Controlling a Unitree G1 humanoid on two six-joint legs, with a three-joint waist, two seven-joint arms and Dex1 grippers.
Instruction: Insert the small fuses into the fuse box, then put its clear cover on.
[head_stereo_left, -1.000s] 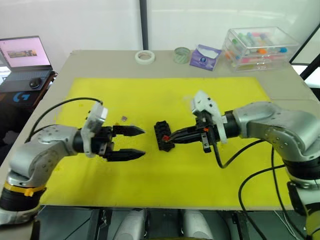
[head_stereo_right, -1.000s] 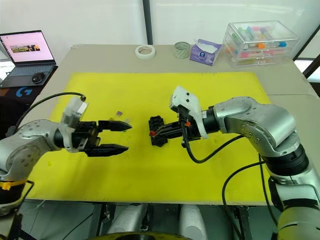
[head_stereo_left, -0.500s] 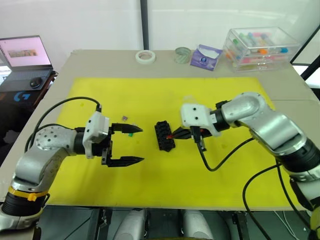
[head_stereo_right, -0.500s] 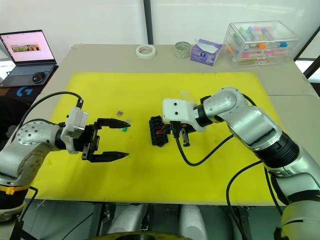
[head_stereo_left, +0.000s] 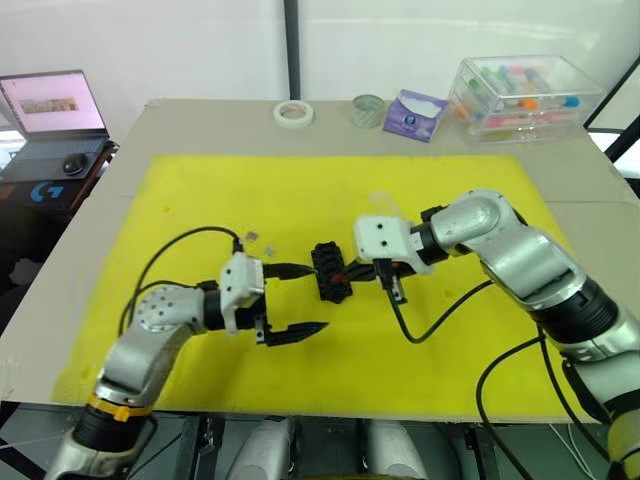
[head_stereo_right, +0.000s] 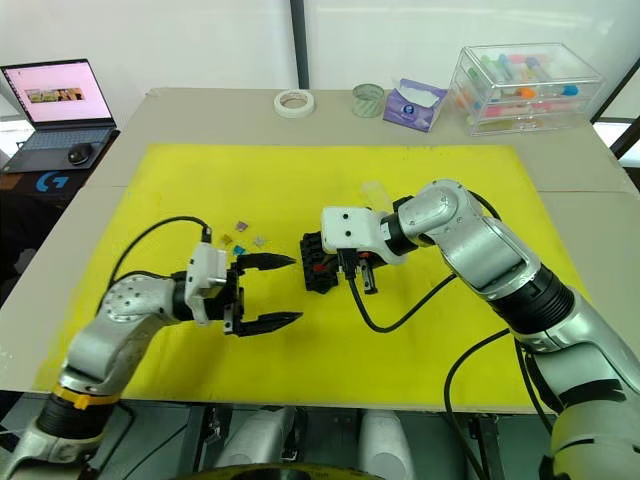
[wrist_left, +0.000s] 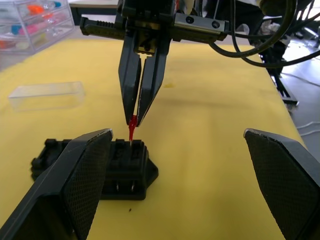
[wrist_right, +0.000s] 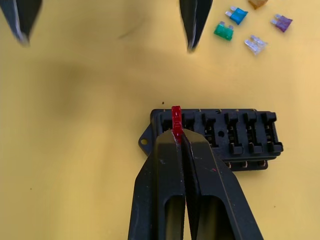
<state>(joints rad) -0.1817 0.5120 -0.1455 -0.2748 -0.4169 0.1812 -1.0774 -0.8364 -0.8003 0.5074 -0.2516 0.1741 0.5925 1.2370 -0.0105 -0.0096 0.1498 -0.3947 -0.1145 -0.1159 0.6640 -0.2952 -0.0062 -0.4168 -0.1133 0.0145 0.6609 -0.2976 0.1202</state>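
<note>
The black fuse box (wrist_right: 227, 134) lies on the yellow mat (head_stereo_left: 450, 380). My right gripper (wrist_right: 177, 139) is shut on a red fuse (wrist_right: 176, 116), held upright with its blades at a slot at one end of the box; the fuse (wrist_left: 132, 128) also appears in the left wrist view. My left gripper (head_stereo_left: 316, 298) is open just left of the fuse box (head_stereo_left: 330, 272), holding nothing. Loose small fuses in teal (wrist_right: 238, 14), green (wrist_right: 223, 31), purple (wrist_right: 281, 21) and grey (wrist_right: 255, 44) lie to the left of the box. The clear cover (wrist_left: 47, 96) rests on the mat behind it.
At the table's far edge stand a clear box of coloured tubes (head_stereo_left: 520, 95), a purple packet (head_stereo_left: 410, 112) and two tape rolls (head_stereo_left: 292, 113). A laptop (head_stereo_left: 55, 105) sits on a side stand at far left.
My left gripper has moved right, close to the fuse box, staying open. My right gripper turned from lying level to slanting down over the box's end with the red fuse.
</note>
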